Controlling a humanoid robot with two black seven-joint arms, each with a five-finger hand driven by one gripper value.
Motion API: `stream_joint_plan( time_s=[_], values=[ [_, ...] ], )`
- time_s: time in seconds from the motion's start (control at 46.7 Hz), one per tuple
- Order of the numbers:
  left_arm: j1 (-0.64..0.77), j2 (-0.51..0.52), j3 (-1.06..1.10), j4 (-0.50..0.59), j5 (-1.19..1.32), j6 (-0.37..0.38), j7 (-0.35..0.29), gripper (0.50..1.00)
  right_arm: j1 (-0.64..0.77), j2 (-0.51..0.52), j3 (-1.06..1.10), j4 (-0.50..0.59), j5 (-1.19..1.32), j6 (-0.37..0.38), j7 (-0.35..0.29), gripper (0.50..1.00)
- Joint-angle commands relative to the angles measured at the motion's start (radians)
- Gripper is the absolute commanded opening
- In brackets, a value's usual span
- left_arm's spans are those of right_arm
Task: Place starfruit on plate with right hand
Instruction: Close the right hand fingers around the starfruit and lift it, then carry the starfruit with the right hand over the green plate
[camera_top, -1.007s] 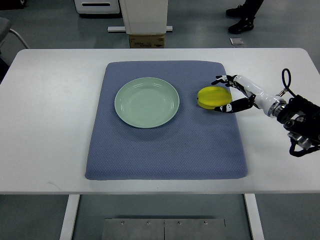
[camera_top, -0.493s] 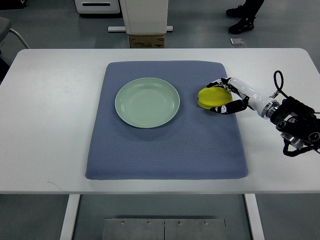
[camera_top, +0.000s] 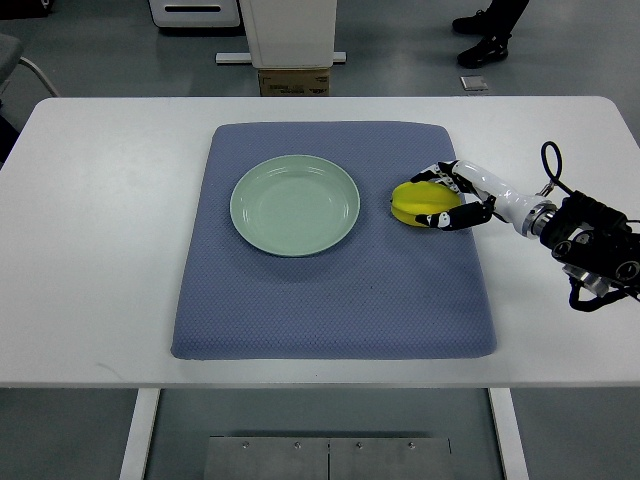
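I see my right hand (camera_top: 452, 199) clasping the starfruit (camera_top: 418, 202) on the blue mat (camera_top: 330, 300), beside the plate (camera_top: 295, 205), white table (camera_top: 100, 240) beneath

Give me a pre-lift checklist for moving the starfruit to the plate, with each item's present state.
1. Right hand closed around the starfruit: ok, fingers curl over its far and near sides.
2. Grip firm enough to lift: cannot tell from this view.
3. Starfruit off the blue mat: not ok, it appears to rest on the mat.
4. Plate free to receive it: ok, nothing lies in it.
5. Path from starfruit to plate: ok, only bare mat lies between them.
6. Left hand out of the way: ok, it is not in view.
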Motion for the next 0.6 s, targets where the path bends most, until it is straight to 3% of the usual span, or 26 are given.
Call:
stream_joint_plan(
  time_s=[0.0,0.343,0.579],
  values=[
    [0.0,0.0,0.0,-0.001,0.0,0.0,0.0,1.0,0.006,-0.001,0.002,0.0,0.033,0.0,0.003,0.5],
    [0.0,0.0,0.0,0.0,0.0,0.0,0.0,1.0,0.041,-0.007,0.009,0.008,0.064,0.009,0.003,0.5],
    [0.0,0.0,0.0,-0.001,0.0,0.0,0.0,1.0,0.141,-0.096,0.022,0.026,0.083,0.204,0.003,0.5]
  ],
)
